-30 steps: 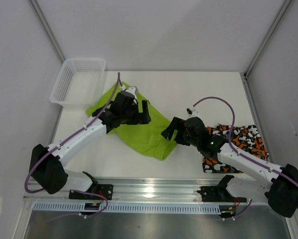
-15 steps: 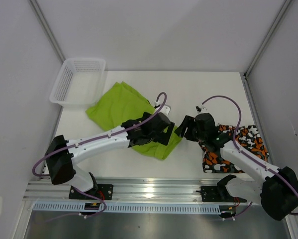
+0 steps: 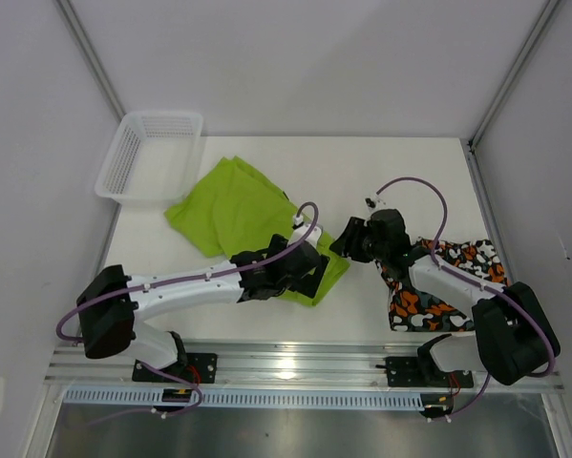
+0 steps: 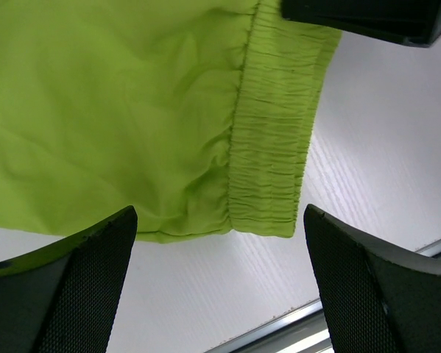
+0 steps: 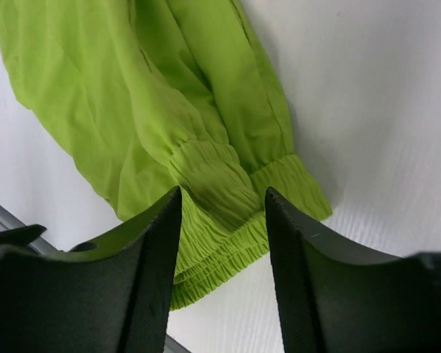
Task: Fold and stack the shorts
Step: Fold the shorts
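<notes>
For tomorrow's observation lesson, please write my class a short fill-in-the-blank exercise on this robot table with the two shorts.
1. The left hand hangs over the green shorts with its fingers ____.
2. The camouflage shorts lie beneath the ____ arm.
3. The white mesh basket stands at the far ____ corner of the table.
Missing words: open; right; left.

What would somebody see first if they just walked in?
The bright lime green shorts lie spread in the middle, with the left gripper open and the right gripper closing over their near corner. Next come the orange, black and white camouflage shorts, bunched on the right side.
</notes>
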Action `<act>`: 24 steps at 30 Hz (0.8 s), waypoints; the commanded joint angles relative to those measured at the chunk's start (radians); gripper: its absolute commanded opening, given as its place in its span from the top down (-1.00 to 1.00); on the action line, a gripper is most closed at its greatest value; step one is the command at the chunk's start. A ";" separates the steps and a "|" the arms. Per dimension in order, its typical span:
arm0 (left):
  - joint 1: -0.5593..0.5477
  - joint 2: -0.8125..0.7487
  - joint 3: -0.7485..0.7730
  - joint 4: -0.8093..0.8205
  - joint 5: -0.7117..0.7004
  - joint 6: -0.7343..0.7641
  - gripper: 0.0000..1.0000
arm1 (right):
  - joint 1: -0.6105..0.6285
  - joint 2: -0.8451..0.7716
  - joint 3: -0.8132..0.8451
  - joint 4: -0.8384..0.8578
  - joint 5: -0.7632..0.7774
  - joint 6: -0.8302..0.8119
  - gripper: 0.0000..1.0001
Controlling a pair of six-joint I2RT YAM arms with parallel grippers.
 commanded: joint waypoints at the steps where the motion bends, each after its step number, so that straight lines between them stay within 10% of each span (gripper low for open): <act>1: -0.019 0.000 -0.021 0.117 -0.001 -0.009 -0.90 | -0.002 0.022 0.034 0.112 -0.071 -0.028 0.03; 9: -0.045 -0.020 -0.045 0.170 0.010 0.032 -0.90 | -0.002 0.016 0.050 0.085 -0.092 -0.002 1.00; 24: -0.162 0.069 -0.016 0.153 -0.154 0.089 -0.88 | -0.002 -0.035 0.162 -0.130 -0.183 0.204 1.00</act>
